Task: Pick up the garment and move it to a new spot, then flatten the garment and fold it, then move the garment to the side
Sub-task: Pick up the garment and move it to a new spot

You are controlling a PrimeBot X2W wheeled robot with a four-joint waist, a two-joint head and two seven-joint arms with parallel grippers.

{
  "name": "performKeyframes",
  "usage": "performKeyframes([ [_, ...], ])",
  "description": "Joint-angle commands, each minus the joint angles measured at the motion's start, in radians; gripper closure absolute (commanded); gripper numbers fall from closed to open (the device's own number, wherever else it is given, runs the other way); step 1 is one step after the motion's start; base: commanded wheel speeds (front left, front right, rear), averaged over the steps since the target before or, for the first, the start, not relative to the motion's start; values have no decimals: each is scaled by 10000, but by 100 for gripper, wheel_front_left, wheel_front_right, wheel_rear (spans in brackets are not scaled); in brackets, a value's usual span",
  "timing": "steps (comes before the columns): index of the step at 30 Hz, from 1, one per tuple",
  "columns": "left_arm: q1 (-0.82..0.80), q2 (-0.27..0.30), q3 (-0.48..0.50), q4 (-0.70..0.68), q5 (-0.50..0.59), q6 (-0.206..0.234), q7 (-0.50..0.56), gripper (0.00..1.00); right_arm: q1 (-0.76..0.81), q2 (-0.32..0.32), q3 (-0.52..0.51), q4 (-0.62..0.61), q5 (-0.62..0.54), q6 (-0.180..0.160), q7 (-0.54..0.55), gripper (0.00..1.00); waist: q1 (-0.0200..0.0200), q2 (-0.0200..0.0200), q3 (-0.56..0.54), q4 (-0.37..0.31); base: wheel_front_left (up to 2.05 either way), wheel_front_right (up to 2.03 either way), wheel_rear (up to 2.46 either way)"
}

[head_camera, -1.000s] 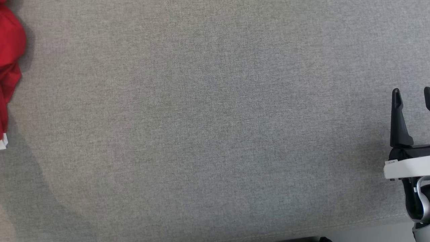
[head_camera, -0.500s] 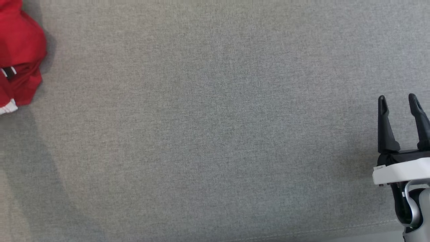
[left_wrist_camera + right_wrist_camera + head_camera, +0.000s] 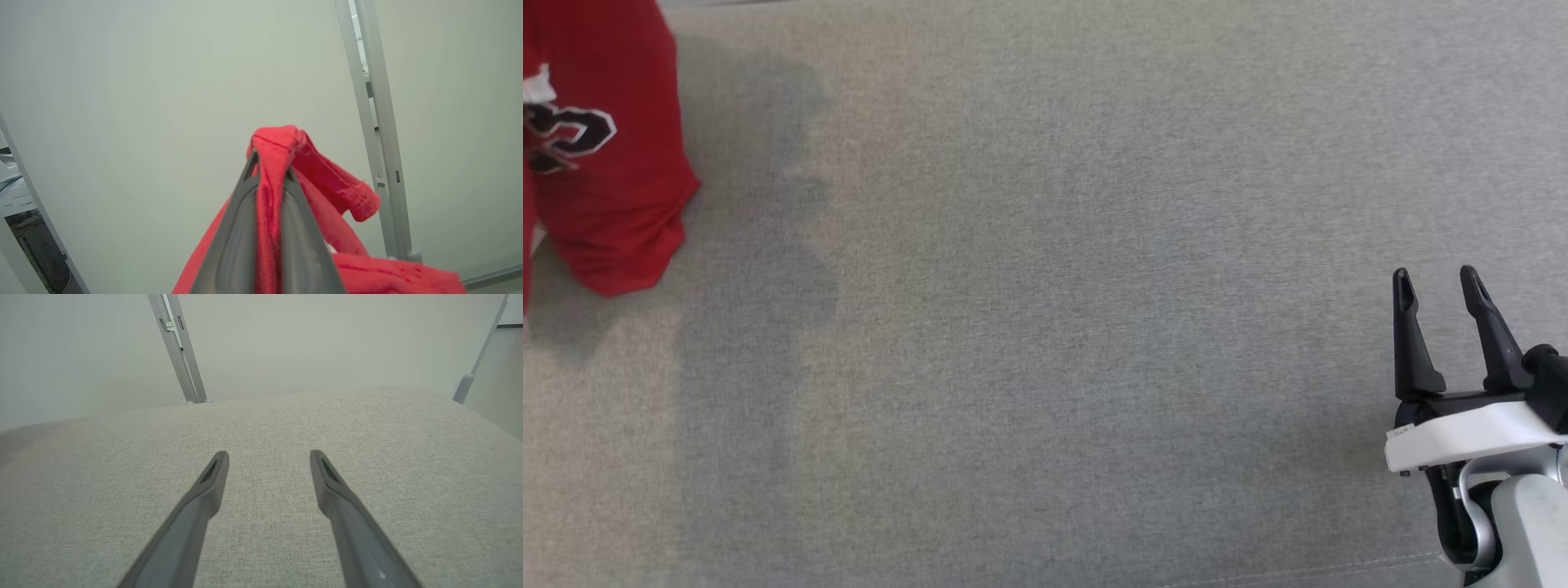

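Left gripper (image 3: 270,167) is closed on a bunched fold of the red garment (image 3: 327,179); cloth is pinched between both fingers and the seamed edge rolls over their tips. Right gripper (image 3: 1436,273) stands wide and holds nothing, low over the grey fabric surface (image 3: 1045,327) at its near right.

Location of item: in the head view the garment hangs at the far left, with printed lettering showing and a shadow beside it. Whether its lowest fold touches the surface cannot be told.

Assessment: the step in hand is the carry to a new spot. The hold takes in little cloth, so a smooth, unhurried carry is advised. The bare middle of the surface looks the best target. Recommend lowering the hanging end first, then trailing the rest down so it lands spread rather than heaped.
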Motion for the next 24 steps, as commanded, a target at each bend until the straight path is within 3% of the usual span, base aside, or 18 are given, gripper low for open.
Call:
performKeyframes([
  [1,-218,-92,-152,-387,72,-103,162,100,125,79,3,84,14,1,-57,0,0,0,-392,-352,0,0,0],
  [11,-1307,-1344,-1390,-2106,-33,-311,1250,100,18,498,143,586,51,1,-91,0,0,0,-1090,-1698,0,0,0],
  [18,-1748,-2235,-2130,-1833,-185,-421,1334,100,-17,755,255,645,91,1,-90,0,0,0,-1145,-2628,0,0,0],
  [24,-857,-2720,-2752,-1160,-238,-449,917,100,-40,839,237,548,158,1,-90,0,0,0,-824,-2780,0,0,0],
])
